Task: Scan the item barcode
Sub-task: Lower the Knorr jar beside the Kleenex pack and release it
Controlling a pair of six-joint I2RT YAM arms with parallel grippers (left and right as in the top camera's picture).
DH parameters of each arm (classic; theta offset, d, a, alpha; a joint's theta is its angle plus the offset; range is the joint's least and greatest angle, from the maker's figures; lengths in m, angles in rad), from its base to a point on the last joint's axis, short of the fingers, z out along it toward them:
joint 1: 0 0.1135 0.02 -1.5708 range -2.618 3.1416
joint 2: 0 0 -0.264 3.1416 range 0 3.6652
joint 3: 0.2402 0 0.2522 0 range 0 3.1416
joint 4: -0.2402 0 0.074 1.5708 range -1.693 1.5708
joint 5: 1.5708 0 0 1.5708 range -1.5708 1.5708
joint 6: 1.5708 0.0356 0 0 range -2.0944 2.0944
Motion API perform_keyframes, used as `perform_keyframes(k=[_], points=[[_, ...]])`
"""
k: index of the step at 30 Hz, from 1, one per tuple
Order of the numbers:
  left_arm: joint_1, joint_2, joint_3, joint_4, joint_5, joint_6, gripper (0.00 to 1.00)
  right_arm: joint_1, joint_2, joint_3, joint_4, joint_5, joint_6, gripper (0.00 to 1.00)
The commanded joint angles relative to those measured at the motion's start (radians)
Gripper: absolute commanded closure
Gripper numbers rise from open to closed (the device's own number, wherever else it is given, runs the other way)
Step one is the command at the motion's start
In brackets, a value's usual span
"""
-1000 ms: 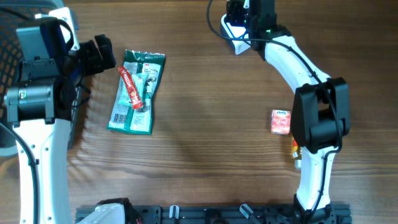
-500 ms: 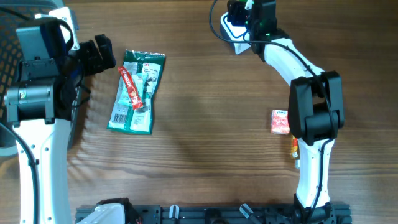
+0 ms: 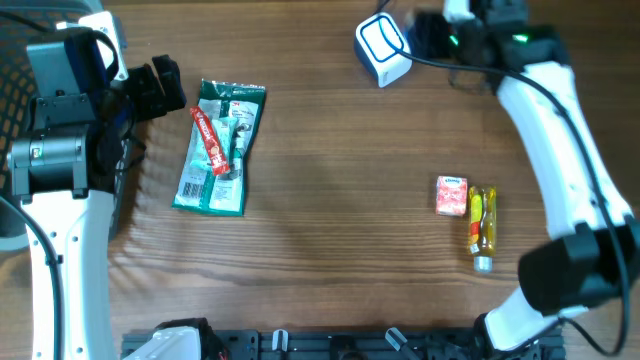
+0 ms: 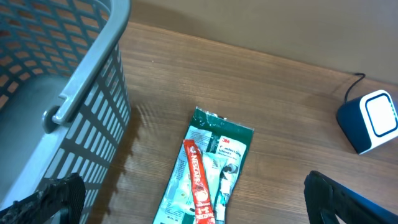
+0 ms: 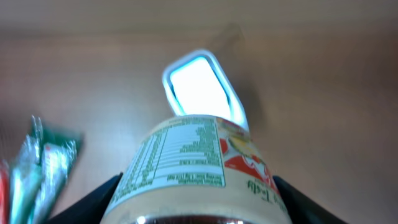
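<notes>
My right gripper (image 5: 199,208) is shut on a round container (image 5: 199,162) with a white label, a green-printed nutrition table and a red-orange picture. No barcode shows on it. Just beyond its far end stands the white and blue scanner (image 5: 202,84), window up. From overhead the right gripper (image 3: 440,35) sits right of the scanner (image 3: 382,48) at the table's far edge; the container is hidden there. My left gripper (image 3: 160,88) is open and holds nothing, its fingers (image 4: 56,199) wide apart above a green packet (image 4: 208,171).
A red sachet (image 3: 209,140) lies on the green packet (image 3: 218,148). A small pink box (image 3: 451,196) and a yellow bottle (image 3: 483,225) lie at right. A grey mesh basket (image 4: 68,93) stands at the far left.
The right arm has swung to the right, so its gripper now sits right of the scanner instead of over it. The yellow bottle is uncovered. The left arm is still.
</notes>
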Motion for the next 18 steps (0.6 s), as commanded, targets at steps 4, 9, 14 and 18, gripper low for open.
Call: perform_keyframes(k=[4,9,14,18], points=[[0.003,0.0,0.008,0.004,-0.006,0.008,0.0,-0.014,0.038,-0.116,-0.303,0.004,0.008,0.43],[0.003,0.0,0.008,0.004,-0.006,0.008,0.0,-0.014,0.039,-0.328,-0.158,0.165,0.142,0.43],[0.003,0.0,0.008,0.004,-0.006,0.008,0.0,-0.015,0.041,-0.464,-0.031,0.22,0.157,0.42],[0.003,0.0,0.008,0.004,-0.006,0.008,0.0,-0.016,0.041,-0.529,0.045,0.22,0.158,0.42]])
